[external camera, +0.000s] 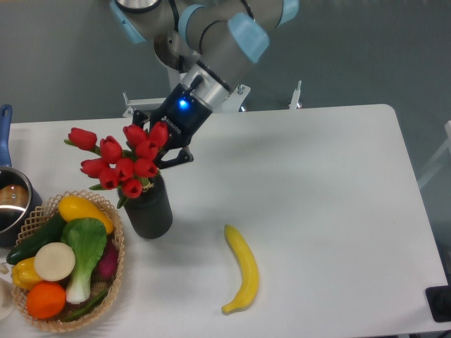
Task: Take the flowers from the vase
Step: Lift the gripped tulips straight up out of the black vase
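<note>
Above the vase [148, 211], the flowers [123, 156] are held, their red buds spread over and to the left of its mouth. The bunch is clamped between the fingers of the gripper [163, 144], which are closed on it from the right. The vase stands upright on the white table [317, 183], just beside a wicker basket [113, 271] of produce. A banana [243, 269] lies to the right, apart. A blue-handled pot [10, 201] is seen at the left edge. A grey wall [366, 49] is located behind the table.
</note>
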